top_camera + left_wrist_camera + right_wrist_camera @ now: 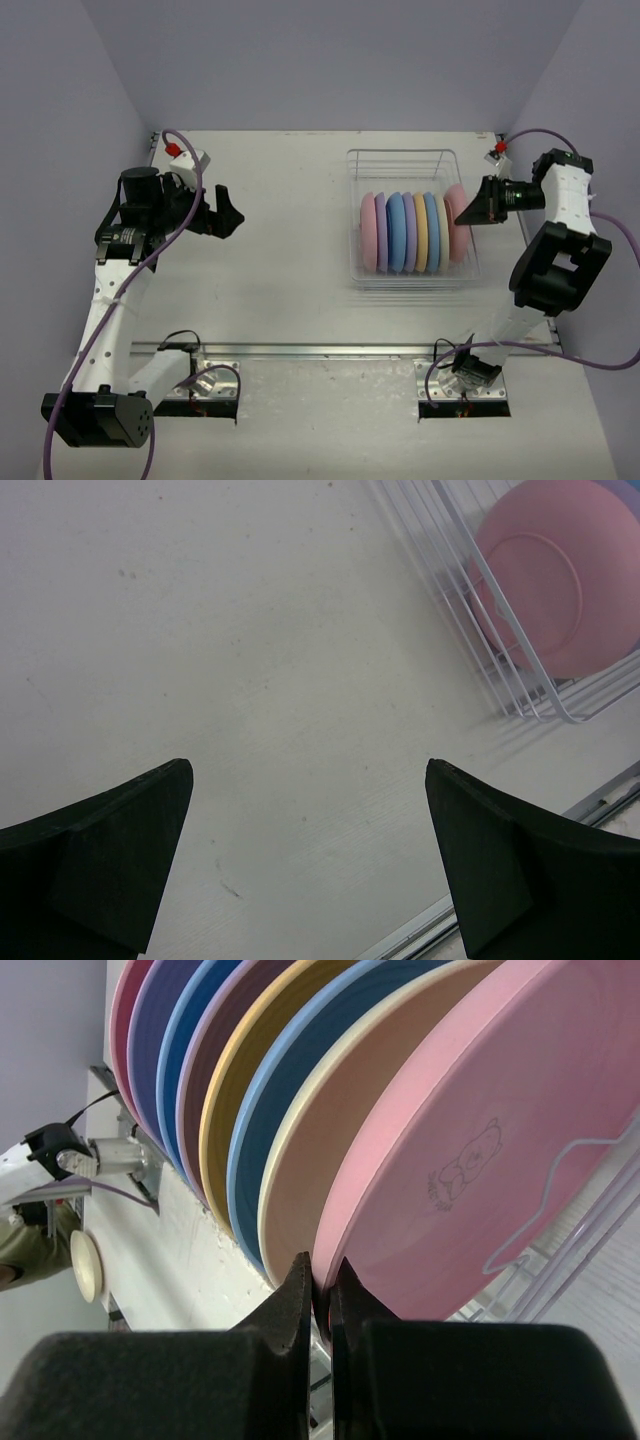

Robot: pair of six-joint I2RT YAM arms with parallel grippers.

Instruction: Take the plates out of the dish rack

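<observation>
Unloading is barely begun, I judge: the plates [405,232] all stand on edge in the rack [400,155]. The right gripper [320,1275] pinches the rim of the end pink plate [500,1140]. The left gripper [308,770] gapes wide, empty, well apart. Plates are matte pastel discs, and the rack is thin silver wire.

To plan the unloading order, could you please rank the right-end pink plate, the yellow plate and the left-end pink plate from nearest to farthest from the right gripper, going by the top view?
1. right-end pink plate, at the row's right end, its rim pinched by the right gripper.
2. yellow plate, about mid-row.
3. left-end pink plate, at the row's far left end.
</observation>
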